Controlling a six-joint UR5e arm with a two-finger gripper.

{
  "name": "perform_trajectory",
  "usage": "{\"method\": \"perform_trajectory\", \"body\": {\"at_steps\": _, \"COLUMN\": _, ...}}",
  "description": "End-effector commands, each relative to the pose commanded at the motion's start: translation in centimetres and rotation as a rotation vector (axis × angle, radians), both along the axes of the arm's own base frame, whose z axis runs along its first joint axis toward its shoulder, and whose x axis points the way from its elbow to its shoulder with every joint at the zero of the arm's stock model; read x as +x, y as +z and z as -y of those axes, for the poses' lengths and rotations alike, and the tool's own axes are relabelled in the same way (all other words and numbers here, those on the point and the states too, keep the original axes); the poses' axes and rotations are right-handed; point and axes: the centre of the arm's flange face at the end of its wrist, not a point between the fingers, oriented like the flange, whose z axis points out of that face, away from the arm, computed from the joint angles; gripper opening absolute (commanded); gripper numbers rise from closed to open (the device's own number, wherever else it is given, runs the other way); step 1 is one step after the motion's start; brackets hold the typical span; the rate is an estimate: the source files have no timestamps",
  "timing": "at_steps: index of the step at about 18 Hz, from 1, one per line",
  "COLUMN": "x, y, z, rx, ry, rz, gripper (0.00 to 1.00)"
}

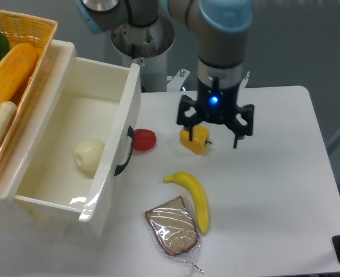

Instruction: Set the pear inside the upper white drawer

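The pear (89,154), pale cream and roundish, lies on the floor of the upper white drawer (54,75), close to its front wall with the curved black handle (124,152). My gripper (215,130) hangs open and empty well to the right of the drawer, above the table. It sits high over the yellow bell pepper (194,139), whose top it partly covers.
A red tomato-like item (144,139) sits by the drawer handle. A banana (194,198) and a bagged bread slice (174,227) lie nearer the front. A wicker basket (25,34) with a bread loaf, a roll and a green fruit stands at the far left.
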Motion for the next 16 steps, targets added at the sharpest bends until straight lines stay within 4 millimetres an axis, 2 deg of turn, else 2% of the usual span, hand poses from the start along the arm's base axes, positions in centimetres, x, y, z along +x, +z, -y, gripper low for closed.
{"method": "perform_trajectory", "body": {"at_steps": 5, "x": -6.3, "y": -6.3, "z": 2.9, "rx": -0.059, "ry": -0.131, "rz": 0.047, "gripper": 1.0}}
{"method": "perform_trajectory", "body": {"at_steps": 7, "x": -7.9, "y": -8.7, "z": 3.2, "rx": -0.078, "ry": -0.214, "rz": 0.062, "gripper": 1.0}}
{"method": "perform_trajectory", "body": {"at_steps": 8, "x": -8.8, "y": -9.9, "z": 4.1, "rx": -0.085, "ry": -0.233, "rz": 0.077, "gripper": 1.0}}
{"method": "perform_trajectory", "body": {"at_steps": 13, "x": -9.6, "y": -13.6, "z": 4.4, "rx": -0.121, "ry": -0.334, "rz": 0.118, "gripper": 1.0}}
{"method": "perform_trajectory", "body": {"at_steps": 16, "x": -9.9, "y": -13.8, "z": 4.4, "rx": -0.119, "ry": -0.332, "rz": 0.117, "gripper": 1.0}}
